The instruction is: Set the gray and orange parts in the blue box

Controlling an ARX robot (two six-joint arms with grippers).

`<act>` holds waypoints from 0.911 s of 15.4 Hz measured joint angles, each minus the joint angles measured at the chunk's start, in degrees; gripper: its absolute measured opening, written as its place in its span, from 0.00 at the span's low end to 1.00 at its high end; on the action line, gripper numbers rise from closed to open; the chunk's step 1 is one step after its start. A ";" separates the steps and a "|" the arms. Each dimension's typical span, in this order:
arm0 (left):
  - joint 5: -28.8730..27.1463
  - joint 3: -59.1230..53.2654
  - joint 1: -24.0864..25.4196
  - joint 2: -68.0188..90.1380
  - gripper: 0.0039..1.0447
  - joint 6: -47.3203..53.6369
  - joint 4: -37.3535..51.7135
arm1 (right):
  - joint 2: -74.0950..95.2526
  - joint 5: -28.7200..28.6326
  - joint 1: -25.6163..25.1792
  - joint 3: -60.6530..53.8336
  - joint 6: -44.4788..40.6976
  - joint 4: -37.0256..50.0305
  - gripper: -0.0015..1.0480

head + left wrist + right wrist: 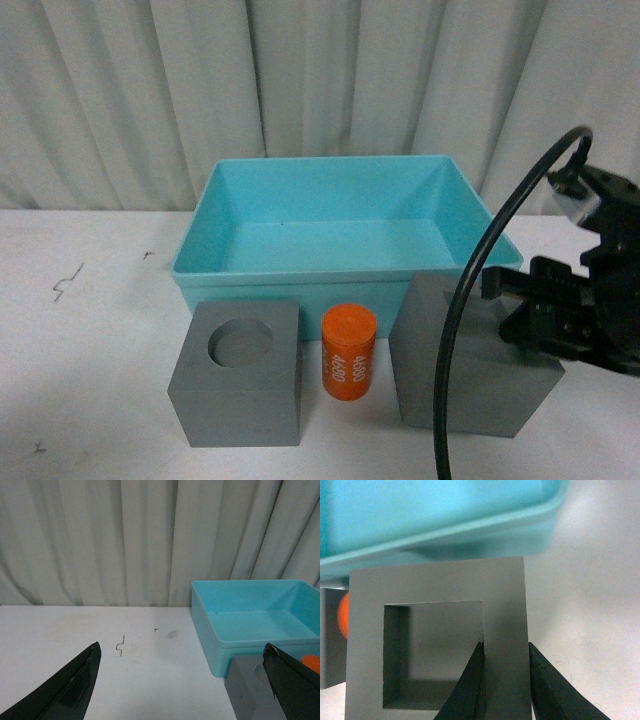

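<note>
One gray cube [470, 390] with square recess, on the worktop [90, 330], just in front of the blue box [300, 280]. We find the right gripper [505, 647] astride its right wall, one finger inside the recess, one outside; clamped or not, we cannot tell. The left gripper [182, 647] — spread wide, farther off.

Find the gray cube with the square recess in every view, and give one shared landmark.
Front: gray square-recess cube at lower right, before the blue box.
Left wrist: not in it.
Right wrist: cube at centre, from above, one wall between the right gripper tips.
Landmark: blue box, in all three.
</note>
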 joint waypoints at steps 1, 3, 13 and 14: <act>0.00 0.00 0.00 0.00 0.94 0.00 0.00 | -3.08 -0.35 0.31 0.00 -0.17 -0.96 0.18; 0.00 0.00 0.00 0.00 0.94 0.00 0.00 | -9.35 -1.33 0.63 0.00 -0.46 -2.99 0.18; 0.00 0.00 0.00 0.00 0.94 -0.02 0.00 | -0.61 -2.27 -5.40 18.78 -5.44 -8.76 0.18; 0.00 0.00 0.00 0.00 0.94 0.00 0.00 | 1.11 -2.51 -5.84 21.33 -5.44 -9.70 0.18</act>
